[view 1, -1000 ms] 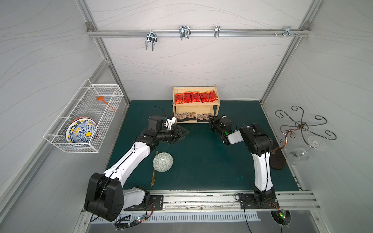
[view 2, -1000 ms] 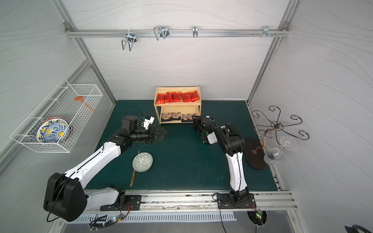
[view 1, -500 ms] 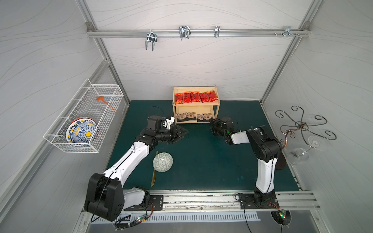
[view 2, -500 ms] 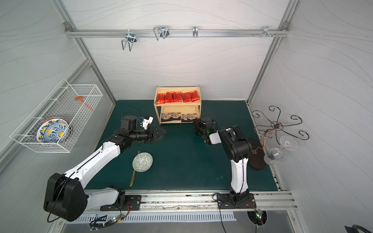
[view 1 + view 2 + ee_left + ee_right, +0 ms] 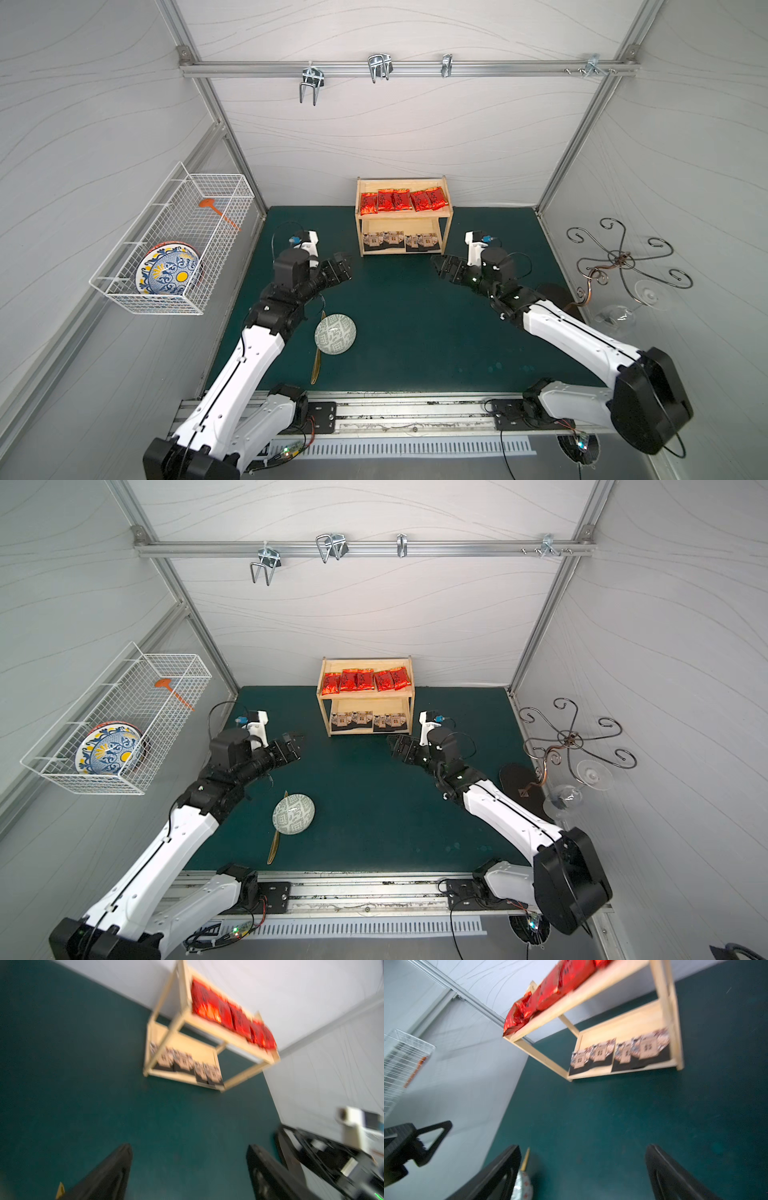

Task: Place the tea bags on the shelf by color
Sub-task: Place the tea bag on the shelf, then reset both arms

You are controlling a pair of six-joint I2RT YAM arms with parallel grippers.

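Note:
The wooden shelf (image 5: 448,216) (image 5: 413,694) stands at the back of the green mat. Several red tea bags (image 5: 402,200) (image 5: 365,679) (image 5: 232,1016) (image 5: 550,991) lie in a row on its top tier. Several tan-brown tea bags (image 5: 399,240) (image 5: 368,721) (image 5: 185,1062) (image 5: 620,1052) lie along the front of its bottom tier. My left gripper (image 5: 344,269) (image 5: 294,746) (image 5: 189,1148) hovers open and empty left of the shelf. My right gripper (image 5: 444,269) (image 5: 398,748) (image 5: 583,1148) hovers open and empty right of it.
A green-patterned bowl (image 5: 335,333) (image 5: 293,813) and a gold utensil (image 5: 318,365) lie on the mat near the left arm. A white wire basket (image 5: 174,239) with a plate hangs on the left wall. A metal stand (image 5: 619,262) and glasses stand at right.
Both grippers have drawn back from the shelf's lower tier and opened wider. The right arm has swung out and back to the right.

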